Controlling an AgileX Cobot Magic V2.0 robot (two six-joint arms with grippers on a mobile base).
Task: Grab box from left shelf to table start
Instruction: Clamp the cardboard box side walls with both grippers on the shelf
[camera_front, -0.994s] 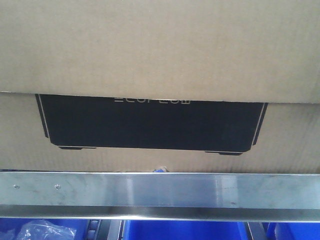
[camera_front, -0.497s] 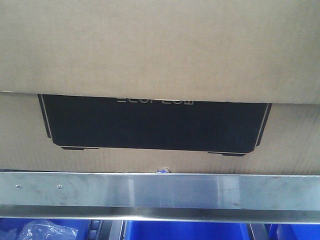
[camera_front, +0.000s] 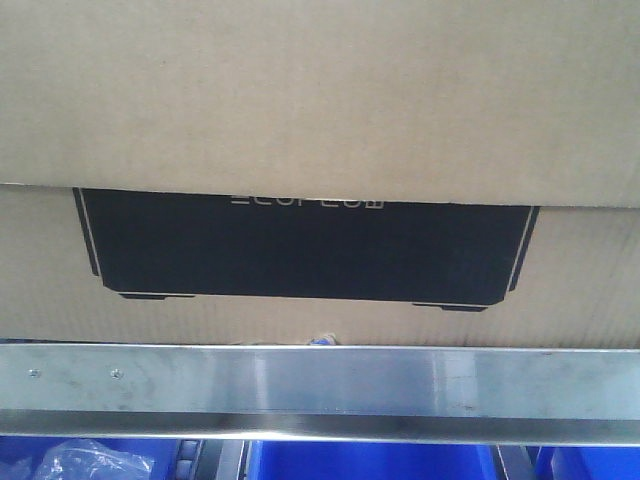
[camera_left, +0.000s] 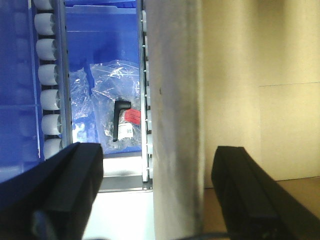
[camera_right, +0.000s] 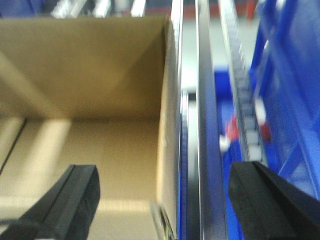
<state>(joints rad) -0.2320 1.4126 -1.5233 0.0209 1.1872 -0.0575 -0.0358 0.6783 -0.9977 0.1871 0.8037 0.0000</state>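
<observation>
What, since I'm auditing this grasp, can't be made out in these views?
Front view: box lettering, upper half hidden by the flap; sides cut off by frame edges.
Left wrist: bag label, too small.
Right wrist: red object by rollers, blurred.

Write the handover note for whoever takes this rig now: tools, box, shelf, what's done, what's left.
Left tool: open, with the left shelf rail and the box edge between its fingers.
Right tool: open, straddling a side wall of the box.
Box: on the left shelf, behind the rail. Table: not in view.
Done: tools in position at the box, no grasp yet.
Left: close, lift the box off, set it on the table.
</observation>
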